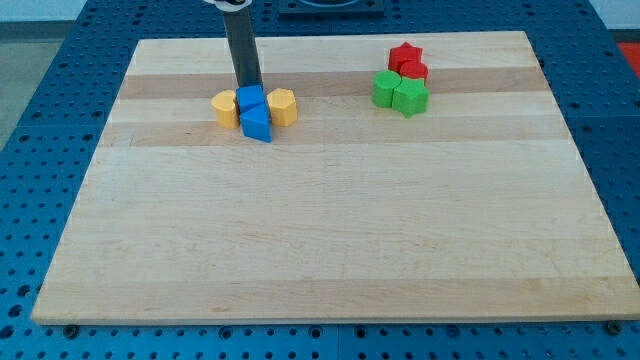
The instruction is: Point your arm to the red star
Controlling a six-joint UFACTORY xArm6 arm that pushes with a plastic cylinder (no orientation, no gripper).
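Two yellow blocks [225, 107] [284, 106] are flanking two blue blocks [250, 99] [257, 123] on a wooden board [330, 240], while two green blocks [385, 88] [410, 97] and two red blocks [414, 72] are sitting at the view's upper right.

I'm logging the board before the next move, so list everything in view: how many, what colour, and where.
red star: 1, red, view's top right, farthest back in its cluster
red block: 1, red, shape unclear, just in front of the red star
green blocks: 2, green, side by side in front of the reds
yellow blocks: 2, yellow, top left of centre, flanking the blues
blue blocks: 2, blue, between the yellows, one behind the other
wooden board: 1, light wood, fills most of the view
my tip: 1, dark rod, at the rear blue block, far left of the red star
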